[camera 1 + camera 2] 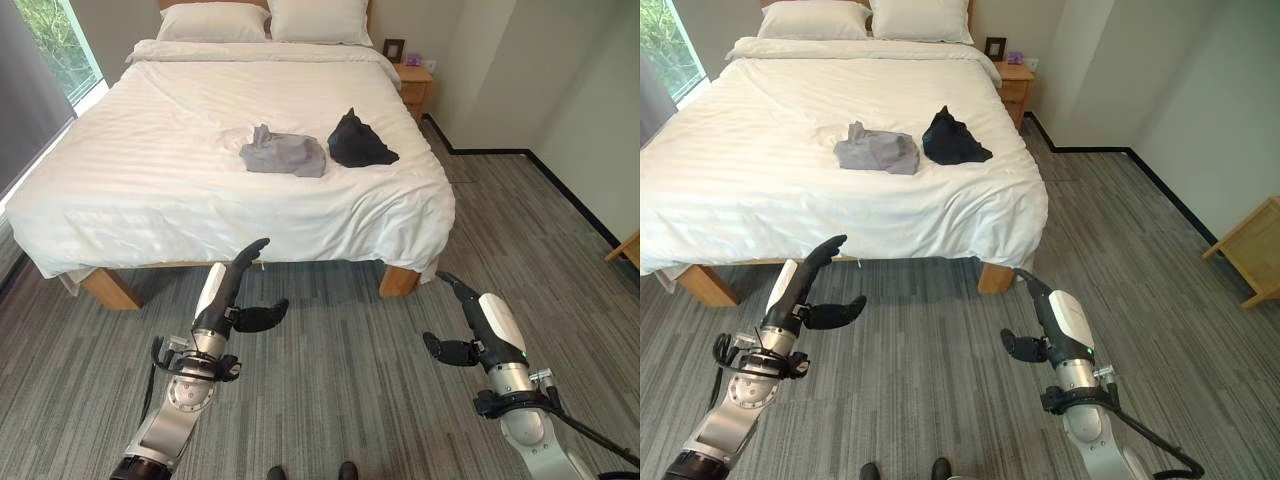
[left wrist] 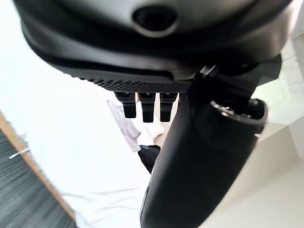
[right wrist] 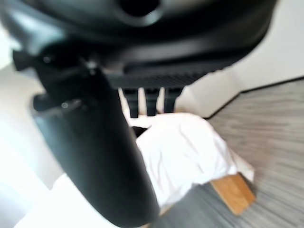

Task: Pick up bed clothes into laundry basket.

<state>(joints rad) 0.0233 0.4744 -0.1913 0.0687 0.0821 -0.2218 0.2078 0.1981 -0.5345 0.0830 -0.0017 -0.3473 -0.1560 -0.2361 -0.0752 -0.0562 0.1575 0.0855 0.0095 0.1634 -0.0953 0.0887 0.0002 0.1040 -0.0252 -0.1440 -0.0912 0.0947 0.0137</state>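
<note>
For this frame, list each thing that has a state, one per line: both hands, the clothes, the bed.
Left hand: open, holds nothing, raised over the floor short of the bed.
Right hand: open, holds nothing, over the floor.
Grey garment: crumpled, lying on the bed, untouched.
Black garment: bunched in a heap beside the grey one, untouched.
Bed: made, white cover smooth.
Pillows: side by side at the head.

two white pillows (image 1: 265,20) at bed head | wooden nightstand (image 1: 414,88) beside bed | picture frame (image 1: 393,48) on it
</note>
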